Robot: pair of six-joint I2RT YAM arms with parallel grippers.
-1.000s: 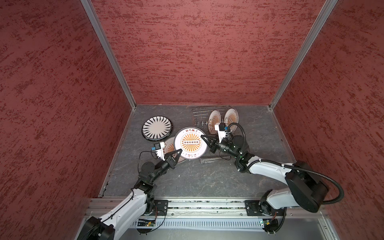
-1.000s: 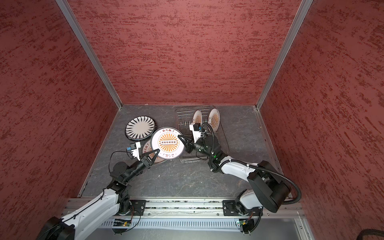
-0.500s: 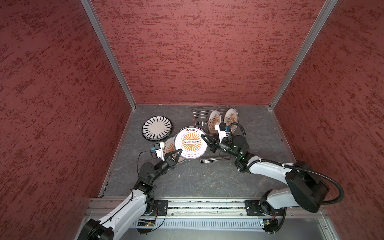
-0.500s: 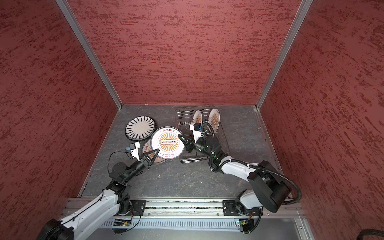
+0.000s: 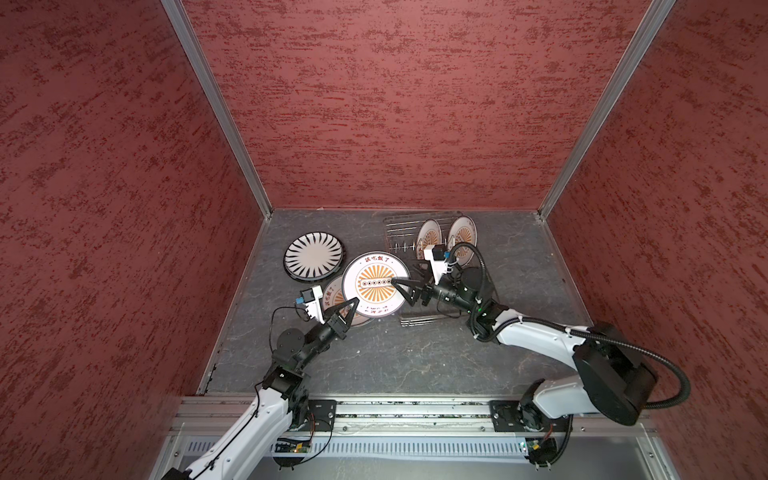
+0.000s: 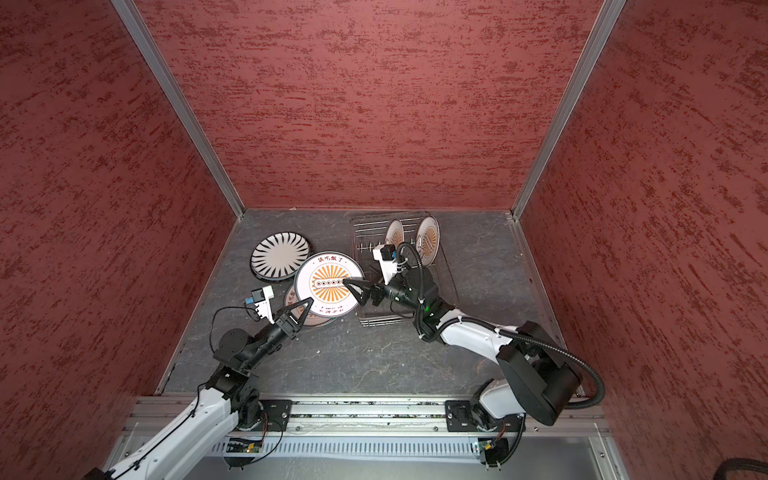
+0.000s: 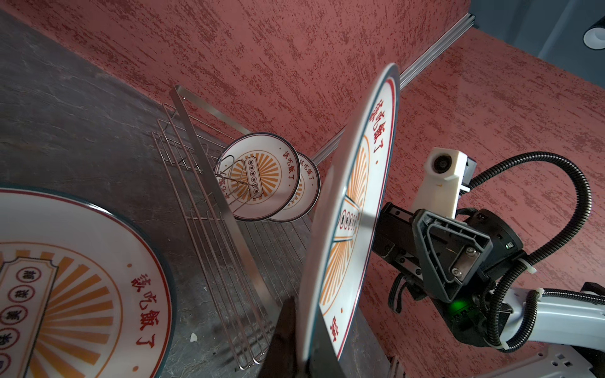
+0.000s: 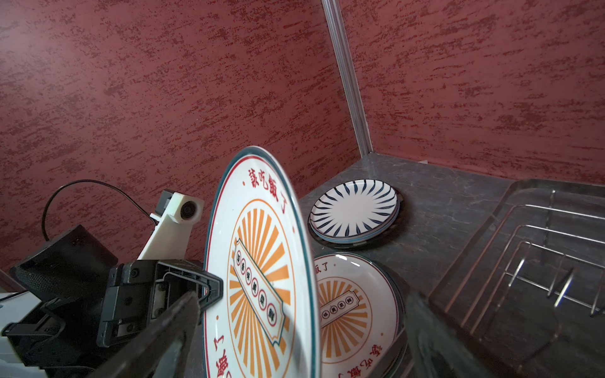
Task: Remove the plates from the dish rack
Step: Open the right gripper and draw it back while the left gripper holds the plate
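A white plate with an orange sunburst (image 5: 375,286) (image 6: 329,284) hangs tilted above the table. My left gripper (image 5: 355,301) (image 6: 309,300) is shut on its near rim, seen close in the left wrist view (image 7: 304,343). My right gripper (image 5: 402,291) (image 6: 353,292) stands open, one finger (image 8: 170,327) on each side of the plate's opposite rim (image 8: 258,261). Under it a second sunburst plate (image 5: 332,293) (image 8: 353,304) lies flat. The silver wire dish rack (image 5: 399,232) (image 7: 209,183) holds two upright sunburst plates (image 5: 430,237) (image 5: 462,232).
A black-striped plate (image 5: 313,254) (image 8: 353,209) lies on top of a small stack at the back left, near the wall. Red walls close in the grey table on three sides. The rack sits at the back, right of centre.
My right gripper's jaws have opened off the sunburst plate's rim. The left gripper keeps its hold and neither arm has visibly shifted.
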